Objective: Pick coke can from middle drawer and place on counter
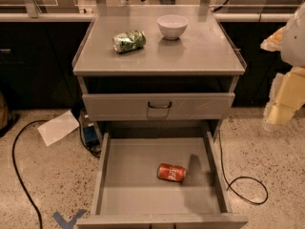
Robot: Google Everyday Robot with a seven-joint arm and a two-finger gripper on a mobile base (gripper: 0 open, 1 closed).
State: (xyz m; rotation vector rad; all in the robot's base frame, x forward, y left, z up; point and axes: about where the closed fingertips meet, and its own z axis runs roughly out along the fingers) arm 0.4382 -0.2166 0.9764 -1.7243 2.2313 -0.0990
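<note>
Well, coke can (171, 172) down in middle drawer (138, 185)

My gripper (281, 109) hangs at the view's right edge, beside the cabinet; whether it is clenched I cannot tell. The coke can lies on its side, down-left of it, in the open drawer.

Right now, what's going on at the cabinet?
The coke can is not picked up yet: it lies on its side in the open middle drawer. The pincer hangs off to the right, well away from it. On the counter are a green can and a bowl.
</note>
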